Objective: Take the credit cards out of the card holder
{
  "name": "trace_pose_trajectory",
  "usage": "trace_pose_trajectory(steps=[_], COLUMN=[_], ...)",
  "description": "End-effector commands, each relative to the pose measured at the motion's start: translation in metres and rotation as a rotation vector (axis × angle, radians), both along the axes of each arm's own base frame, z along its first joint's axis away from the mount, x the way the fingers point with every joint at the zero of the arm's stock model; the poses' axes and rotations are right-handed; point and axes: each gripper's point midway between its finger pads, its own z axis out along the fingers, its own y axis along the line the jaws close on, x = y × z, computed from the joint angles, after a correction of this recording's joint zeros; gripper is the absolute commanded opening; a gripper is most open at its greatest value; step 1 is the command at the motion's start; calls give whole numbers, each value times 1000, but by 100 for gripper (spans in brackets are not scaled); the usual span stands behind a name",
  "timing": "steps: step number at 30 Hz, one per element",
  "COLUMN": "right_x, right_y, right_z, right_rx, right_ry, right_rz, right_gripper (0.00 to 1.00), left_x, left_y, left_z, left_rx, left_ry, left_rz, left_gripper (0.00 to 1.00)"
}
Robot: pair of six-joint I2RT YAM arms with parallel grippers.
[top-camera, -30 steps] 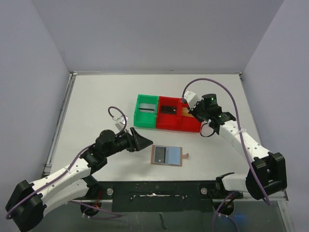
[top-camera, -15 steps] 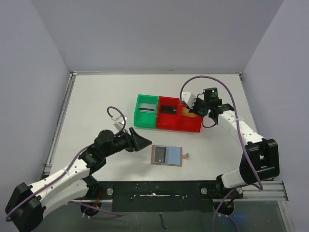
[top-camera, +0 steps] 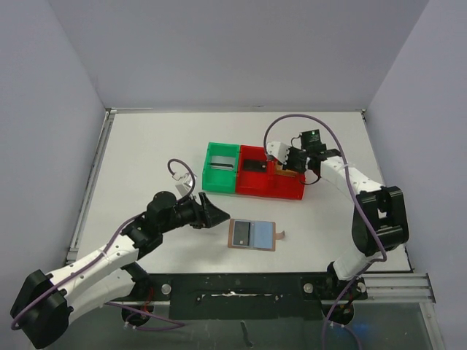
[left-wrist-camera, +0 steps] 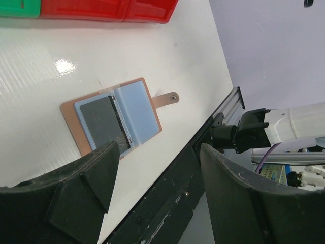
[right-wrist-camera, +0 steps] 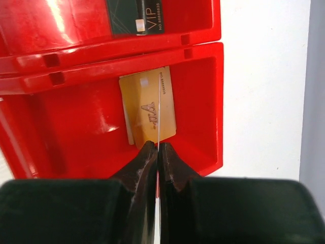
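As the right claw (right-wrist-camera: 158, 147) hangs over the end red plastic bin (right-wrist-camera: 217, 112), its jaws are squeezed together on a thin card (right-wrist-camera: 158, 101) seen edge-on, just a pale sliver poking out past the tips. Beneath it a gold card (right-wrist-camera: 142, 109) lies flat on that bin's floor. Next door, in the middle red plastic bin (top-camera: 255, 188), sits a black VIP card (right-wrist-camera: 133, 15). The green plastic bin (top-camera: 219, 182) beyond it has a grey card (top-camera: 222, 165) in it.

Over to the left claw (left-wrist-camera: 162, 188): jaws spread wide, gripping nothing, hovering just left of the small brown leather-like card holder (left-wrist-camera: 114, 122). That card holder lies open flat on the white surface (left-wrist-camera: 51, 61) near the front edge. A dark grey card (left-wrist-camera: 101, 122) is tucked in one pale blue pocket, and the little closing tab (left-wrist-camera: 167, 98) sticks out toward the right arm's side.

Against a second ago, the right arm has folded in, its elbow drawn toward the bins and its wrist turned. The left arm and the card holder have barely budged.
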Motion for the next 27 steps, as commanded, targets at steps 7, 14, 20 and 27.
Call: trace_pose_trajectory(steps=[7, 14, 20, 27], right_x=[50, 56, 48, 39], right_y=[1, 4, 5, 7], right_z=[7, -8, -24, -28], right_rx=[-98, -138, -146, -149], right_ry=[-73, -44, 0, 19], right_rz=[43, 81, 94, 96], right_gripper=[0, 0, 7, 19], left_x=[9, 11, 11, 10], left_y=[-7, -3, -2, -2], left_z=[26, 25, 24, 23], left_rx=[-11, -4, 1, -2], left_ry=[-74, -77, -73, -69], left_rz=[-27, -10, -13, -14], left_gripper=[64, 64, 64, 64])
